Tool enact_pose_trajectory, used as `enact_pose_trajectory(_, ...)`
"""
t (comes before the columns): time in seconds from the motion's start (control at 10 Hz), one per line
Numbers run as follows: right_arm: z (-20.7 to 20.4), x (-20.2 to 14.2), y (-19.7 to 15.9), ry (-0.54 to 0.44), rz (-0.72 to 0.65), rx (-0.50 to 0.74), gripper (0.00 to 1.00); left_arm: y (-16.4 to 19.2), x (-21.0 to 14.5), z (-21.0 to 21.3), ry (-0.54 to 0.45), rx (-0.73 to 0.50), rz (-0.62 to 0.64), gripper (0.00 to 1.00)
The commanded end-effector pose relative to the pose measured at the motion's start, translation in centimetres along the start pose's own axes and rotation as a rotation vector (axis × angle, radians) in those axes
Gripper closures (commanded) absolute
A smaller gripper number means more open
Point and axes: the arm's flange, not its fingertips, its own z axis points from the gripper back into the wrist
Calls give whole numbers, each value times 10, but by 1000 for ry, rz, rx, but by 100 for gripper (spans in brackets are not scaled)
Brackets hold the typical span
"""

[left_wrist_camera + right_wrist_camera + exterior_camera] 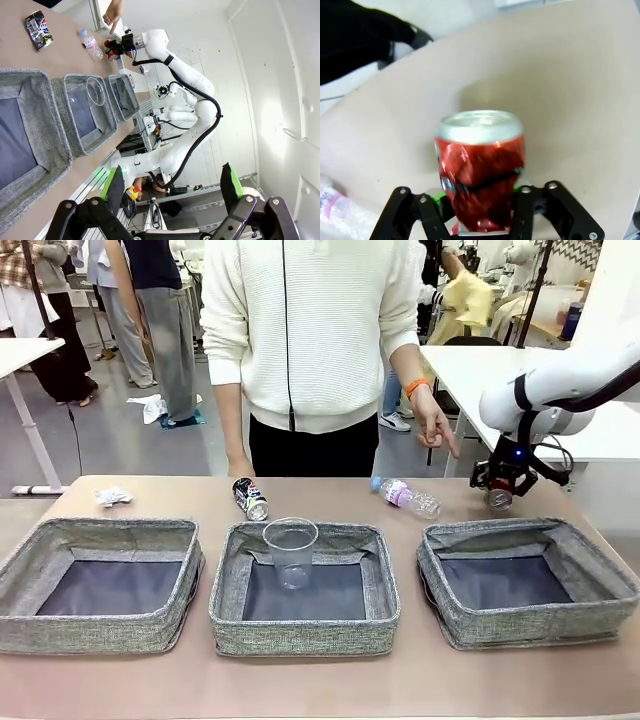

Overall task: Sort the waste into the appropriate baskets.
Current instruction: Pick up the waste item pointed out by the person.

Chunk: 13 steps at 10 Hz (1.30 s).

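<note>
My right gripper [499, 492] is shut on the crushed red can [480, 165], held just above the table behind the right basket [527, 582]. The can [499, 499] shows its silver end. The clear bottle with pink label [407, 496] lies on the table left of it. A crushed dark blue-silver can [250, 498] lies behind the middle basket [304, 590], where a clear plastic cup [291, 551] stands. Crumpled white paper [113, 497] rests behind the left basket [100, 583]. My left gripper [172, 187] is open in mid-air, off to the side of the table.
A person in a white sweater stands at the far side, one hand [435, 425] pointing down toward the table near my right gripper. White tables stand behind at both sides.
</note>
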Motion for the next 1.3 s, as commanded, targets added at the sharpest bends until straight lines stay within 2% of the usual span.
enact_pose_trajectory(0.0,3,-12,-9,-18,-22,4,100,-6,-1,1,6,-8,13,0)
enact_pose_trajectory(0.2,5,-15,-18,-6,-39,39,99,-6,-1,1,6,-8,13,0)
enact_pose_trajectory(0.4,29,-29,-37,-43,11,64,99,-6,-1,1,6,-8,13,0)
enact_pose_trajectory(0.5,62,-52,-52,-74,88,98,99,-6,-1,1,6,-8,13,0)
enact_pose_trajectory(0.6,101,-84,-67,-32,150,132,99,-6,-1,1,6,-8,13,0)
enact_pose_trajectory(0.7,137,-130,-76,13,234,148,99,-6,-1,1,6,-8,13,0)
enact_pose_trajectory(0.8,162,-186,-78,-18,360,152,99,-6,-1,1,6,-8,13,0)
enact_pose_trajectory(0.9,173,-242,-80,-57,432,92,99,-6,-1,1,6,-8,13,0)
enact_pose_trajectory(1.0,170,-277,-82,-78,488,112,99,-6,-1,1,6,-8,13,0)
enact_pose_trajectory(1.1,157,-292,-87,-101,500,151,99,-6,-1,1,6,-8,13,0)
enact_pose_trajectory(1.2,142,-282,-100,-105,480,215,99,-6,-1,1,6,-8,13,0)
